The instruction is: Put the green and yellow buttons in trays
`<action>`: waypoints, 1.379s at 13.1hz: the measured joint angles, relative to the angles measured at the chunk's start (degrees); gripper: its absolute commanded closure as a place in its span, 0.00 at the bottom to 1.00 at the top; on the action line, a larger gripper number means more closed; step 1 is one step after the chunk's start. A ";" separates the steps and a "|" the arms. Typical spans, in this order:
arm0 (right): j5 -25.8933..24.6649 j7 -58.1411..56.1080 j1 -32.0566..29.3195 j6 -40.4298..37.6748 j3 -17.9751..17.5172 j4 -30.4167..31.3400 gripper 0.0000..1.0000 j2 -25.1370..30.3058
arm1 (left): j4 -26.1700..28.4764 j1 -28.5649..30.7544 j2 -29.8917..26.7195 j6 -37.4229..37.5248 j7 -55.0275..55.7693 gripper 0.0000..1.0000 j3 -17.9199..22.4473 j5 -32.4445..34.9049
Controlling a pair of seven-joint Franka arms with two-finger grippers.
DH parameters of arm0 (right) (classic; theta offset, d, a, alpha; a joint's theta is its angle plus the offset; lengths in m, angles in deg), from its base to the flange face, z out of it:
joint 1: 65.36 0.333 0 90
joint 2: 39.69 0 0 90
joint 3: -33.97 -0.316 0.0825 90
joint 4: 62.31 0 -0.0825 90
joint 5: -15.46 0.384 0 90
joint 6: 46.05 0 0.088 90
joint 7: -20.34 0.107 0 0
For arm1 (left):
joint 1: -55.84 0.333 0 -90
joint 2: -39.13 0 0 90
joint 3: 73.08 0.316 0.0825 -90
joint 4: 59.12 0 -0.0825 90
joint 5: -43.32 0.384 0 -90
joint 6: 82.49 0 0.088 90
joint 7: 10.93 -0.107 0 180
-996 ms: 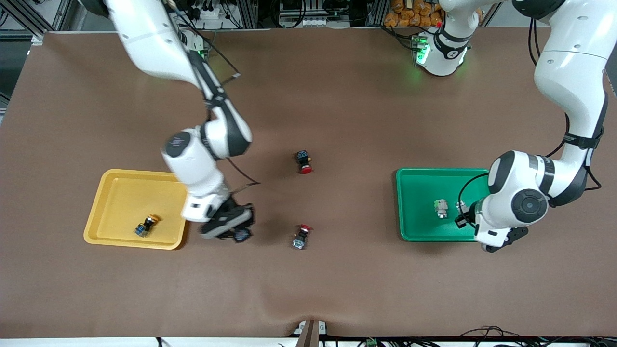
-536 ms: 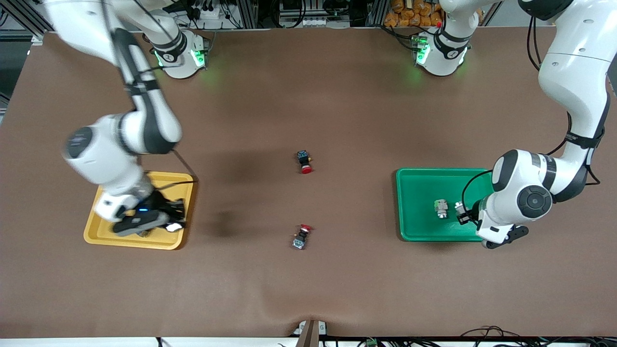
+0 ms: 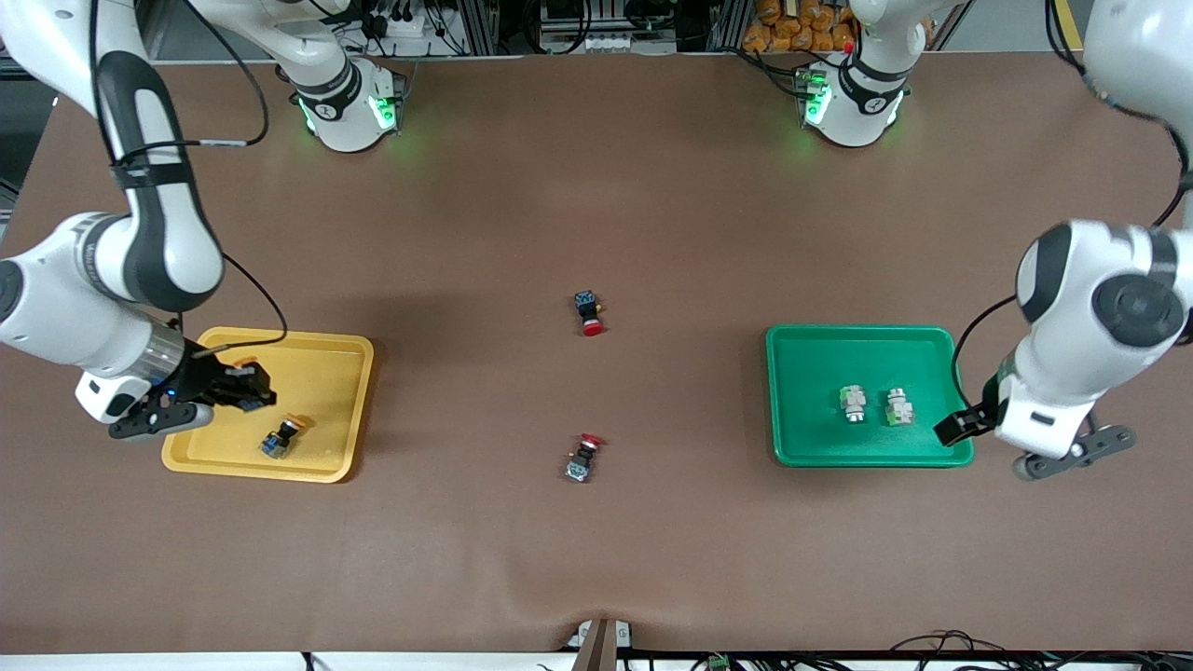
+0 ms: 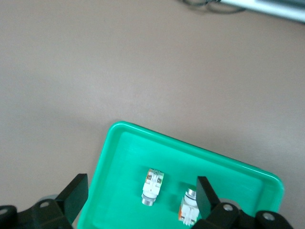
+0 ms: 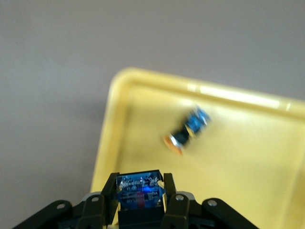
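The yellow tray (image 3: 326, 373) holds one black-and-blue button with an orange-yellow cap (image 3: 282, 436), lying on its side; it also shows in the right wrist view (image 5: 187, 129). My right gripper (image 3: 235, 386) hovers over this tray (image 5: 238, 167), shut on a second yellow button (image 5: 140, 190). The green tray (image 3: 811, 363) holds two whitish-grey green buttons (image 3: 852, 403) (image 3: 898, 406) side by side. My left gripper (image 3: 963, 426) is open and empty above the tray's edge at the left arm's end. In the left wrist view the two buttons (image 4: 152, 186) (image 4: 189, 212) lie in the tray (image 4: 124, 143).
Two dark switches with red mushroom caps lie mid-table between the trays, one (image 3: 588, 314) farther from the front camera, one (image 3: 583, 458) nearer. Brown mat covers the table.
My right gripper carried the yellow button from the table beside the yellow tray to over the tray. My left gripper let go of the second green button and drew back to the tray's edge.
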 measured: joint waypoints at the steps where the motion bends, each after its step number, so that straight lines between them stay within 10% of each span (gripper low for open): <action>1: -0.04 -1.06 -0.13 -2.57 1.94 0.05 1.00 0.00 | -0.08 -0.04 -1.86 0.83 -1.37 0.00 -0.34 -0.07; 10: -1.25 -3.14 -1.91 7.01 5.56 0.82 0.97 -3.66 | -8.26 0.01 -6.97 15.46 -6.88 0.00 -3.35 -5.85; 12: -2.87 7.49 -0.54 10.05 4.85 0.94 0.00 -5.18 | -8.36 0.04 -8.52 17.92 -7.01 0.00 -3.45 -6.97; 15: -5.85 17.53 0.66 11.73 3.82 0.90 0.00 -6.82 | -8.46 -1.13 -12.74 21.76 -11.79 0.00 0.07 -12.83; 18: -6.85 18.55 -0.88 6.63 2.69 -0.23 0.00 -4.17 | -8.45 -8.24 -18.20 27.71 -20.83 0.00 13.45 -19.12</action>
